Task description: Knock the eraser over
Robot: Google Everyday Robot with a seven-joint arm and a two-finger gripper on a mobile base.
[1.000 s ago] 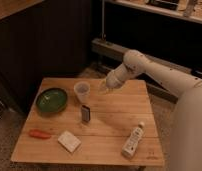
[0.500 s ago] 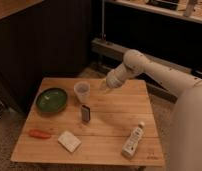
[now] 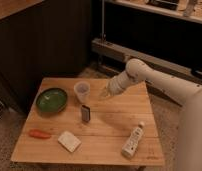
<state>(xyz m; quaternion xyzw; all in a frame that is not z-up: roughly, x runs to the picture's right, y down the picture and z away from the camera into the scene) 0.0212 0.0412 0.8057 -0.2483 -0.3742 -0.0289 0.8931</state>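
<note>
The eraser is a small slim dark block standing upright near the middle of the wooden table, just in front of the clear plastic cup. My gripper hangs at the end of the white arm, above the table's far side, right of the cup and up-right of the eraser, apart from both.
A green bowl sits at the far left. An orange carrot and a flat cream-white block lie near the front left. A white bottle lies at the front right. Dark cabinets stand behind the table.
</note>
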